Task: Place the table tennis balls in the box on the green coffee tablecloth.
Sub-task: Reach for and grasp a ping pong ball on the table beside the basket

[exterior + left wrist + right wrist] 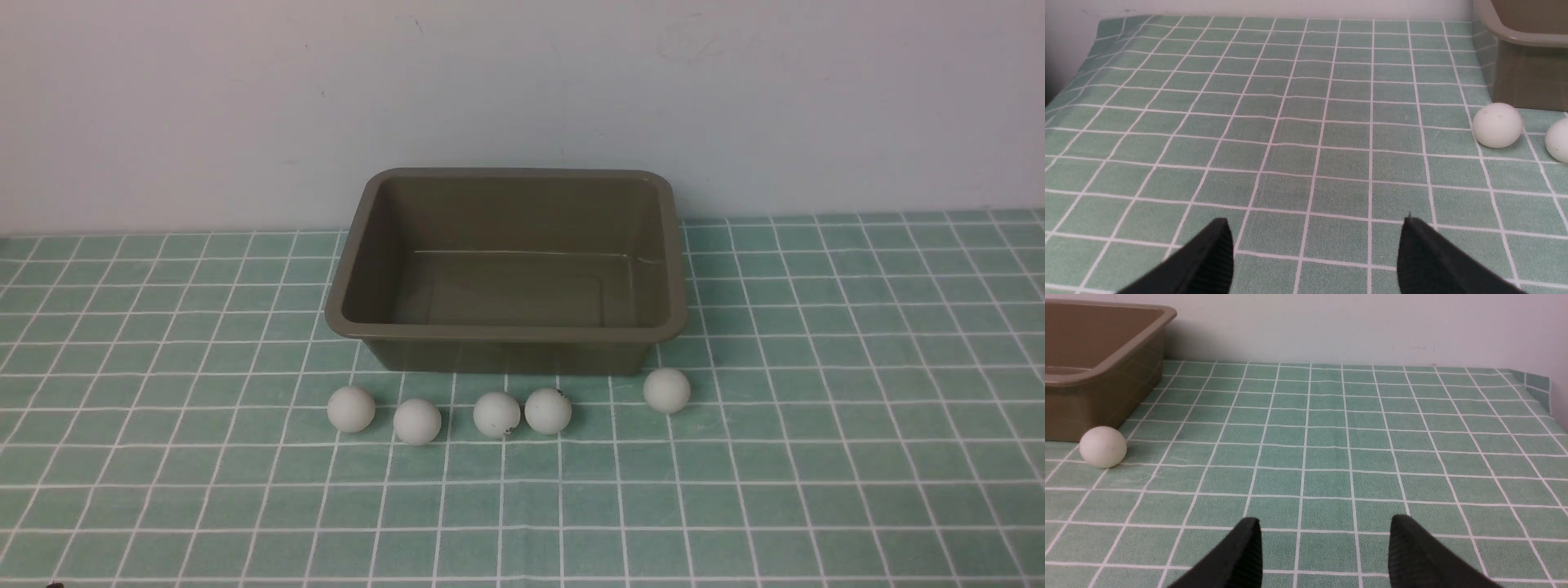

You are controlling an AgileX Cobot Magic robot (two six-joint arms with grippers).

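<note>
Left gripper [1315,222] hovers over bare cloth, and we see its two black fingers spread wide with nothing between them. Our right gripper [1325,519] hangs the same way, fingers apart around nothing but cloth.

We find the box [506,333] upright at the far edge of the green coffee tablecloth [816,367], about midway along that edge and close to the pale wall [522,82].

All five table tennis balls [1497,124] lie on the cloth outside the box, in a loose row along its near wall. The leftmost ball [351,408] sits by the box's near left corner, and the second ball [417,421] lies a little nearer our edge of the cloth. The third ball [496,414] and fourth ball [548,411] lie just beside each other, each with a small dark mark; we cannot tell whether they touch. The rightmost ball [666,389] lies apart from them, by the box's near right corner and closest to its wall.
</note>
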